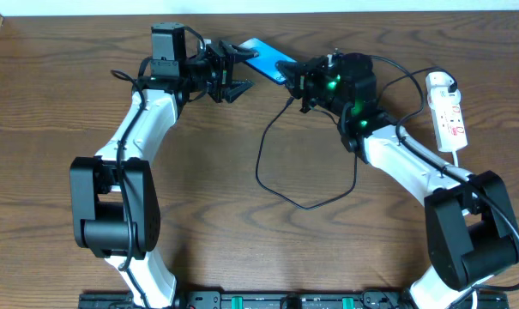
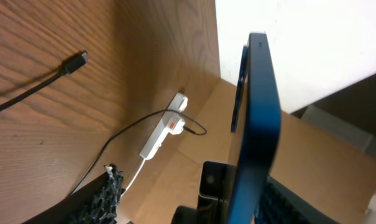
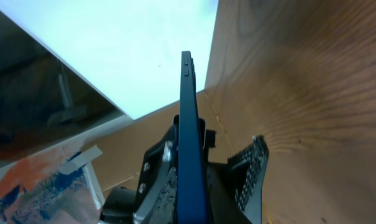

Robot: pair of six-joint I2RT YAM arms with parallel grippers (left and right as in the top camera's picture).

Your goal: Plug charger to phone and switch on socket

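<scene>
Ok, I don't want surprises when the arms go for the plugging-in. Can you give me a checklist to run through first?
1. Phone gripped: ok. It stands edge-on between the fingers of the right gripper, apparently clamped.
2. Left gripper free to fetch the plug: not ok. It looks open, but it is closing on the phone.
3. Plug tip in a gripper: not ok. It lies loose on the table.
4. Plug tip in the phone: not ok.
5. Charger cable reaches the socket: ok.
6. Socket switched on: cannot tell. The switch is too small to read.
</scene>
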